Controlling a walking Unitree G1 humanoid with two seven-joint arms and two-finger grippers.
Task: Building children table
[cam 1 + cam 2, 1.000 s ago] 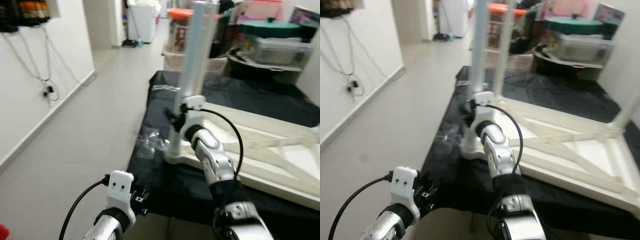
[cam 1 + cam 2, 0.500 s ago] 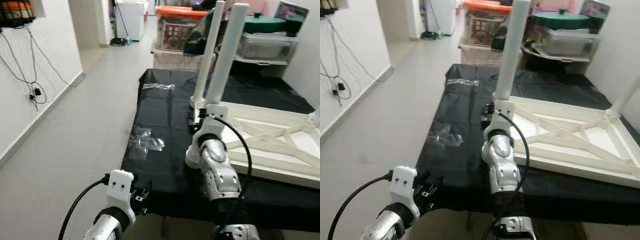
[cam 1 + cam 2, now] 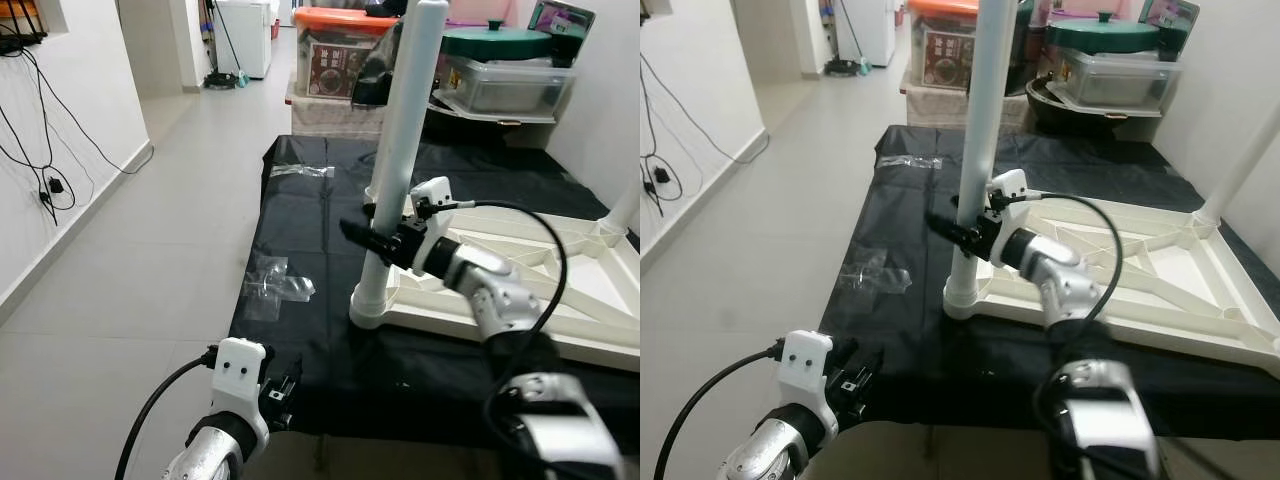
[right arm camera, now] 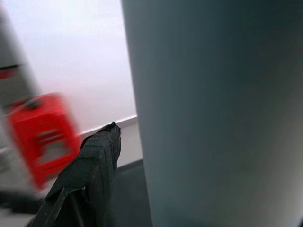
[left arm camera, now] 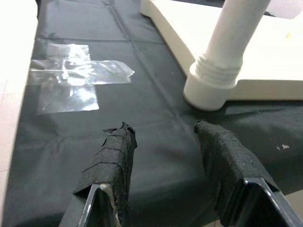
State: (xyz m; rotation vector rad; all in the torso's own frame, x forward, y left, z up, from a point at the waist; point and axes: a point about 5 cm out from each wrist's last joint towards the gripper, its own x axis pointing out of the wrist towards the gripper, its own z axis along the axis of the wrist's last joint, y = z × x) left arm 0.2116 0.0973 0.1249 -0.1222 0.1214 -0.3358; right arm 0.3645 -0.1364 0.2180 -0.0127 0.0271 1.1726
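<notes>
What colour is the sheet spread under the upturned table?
Black; the plastic sheet under the upturned white table shows best in the right eye view.

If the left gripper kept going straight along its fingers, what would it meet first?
Most likely the black cloth, then the threaded base of the white table leg just beyond the open left gripper; depth is uncertain.

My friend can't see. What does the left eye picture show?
The robot's right gripper reaches around a tall white table leg standing at the corner of an upside-down white table top on a black sheet. The left gripper hangs low, and clear plastic wrap lies nearby.
</notes>
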